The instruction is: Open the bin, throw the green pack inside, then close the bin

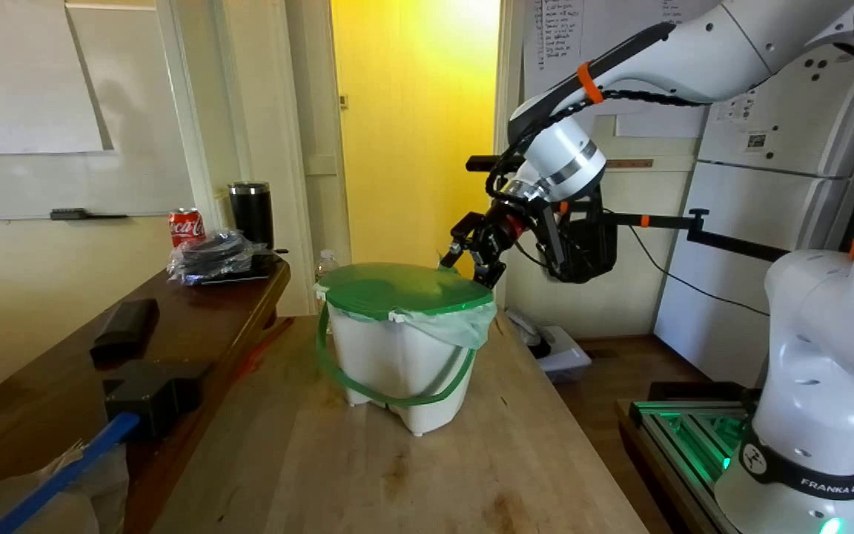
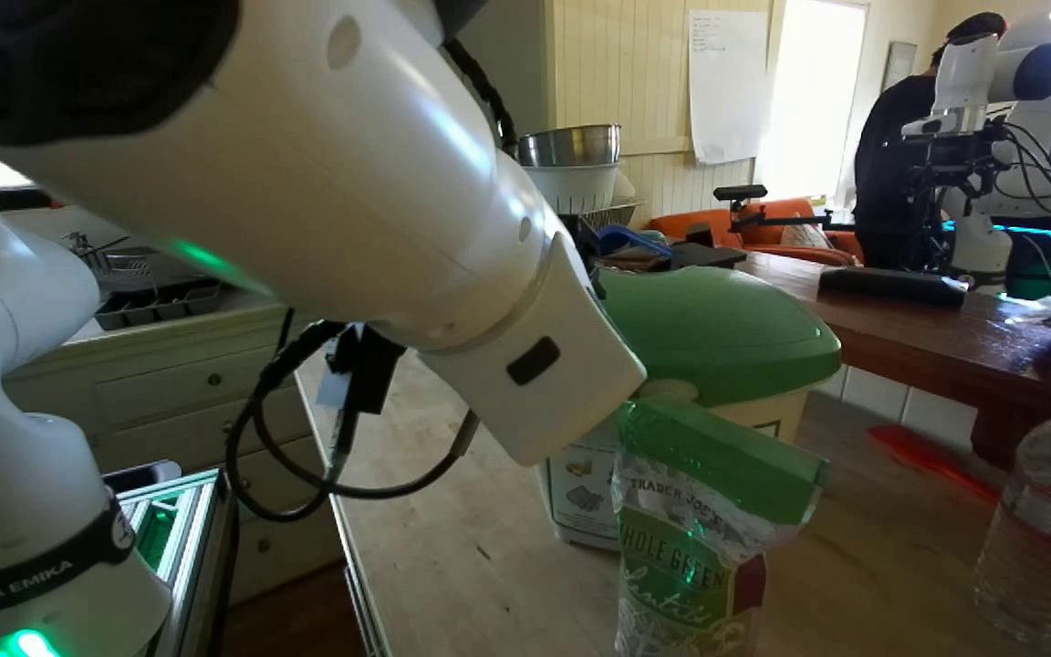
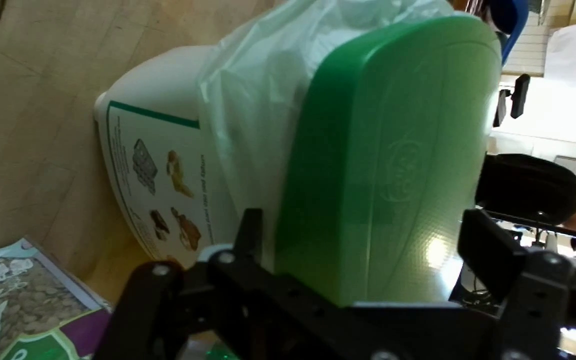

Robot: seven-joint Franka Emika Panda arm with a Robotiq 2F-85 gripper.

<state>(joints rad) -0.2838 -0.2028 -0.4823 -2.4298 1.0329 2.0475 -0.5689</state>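
The white bin stands upright on the light wooden table, its green lid down on top. A pale liner bag hangs out under the lid's rim. The green pack stands on the table beside the bin in an exterior view; part of it shows at the lower left of the wrist view. My gripper is at the bin's far edge, tilted down. In the wrist view the gripper is open, its fingers spread to either side of the lid's edge; I cannot tell whether they touch it.
A clear bottle stands near the pack. A red utensil lies behind it. A darker table adjoins, with a black tumbler, a red can and a black block with a blue handle.
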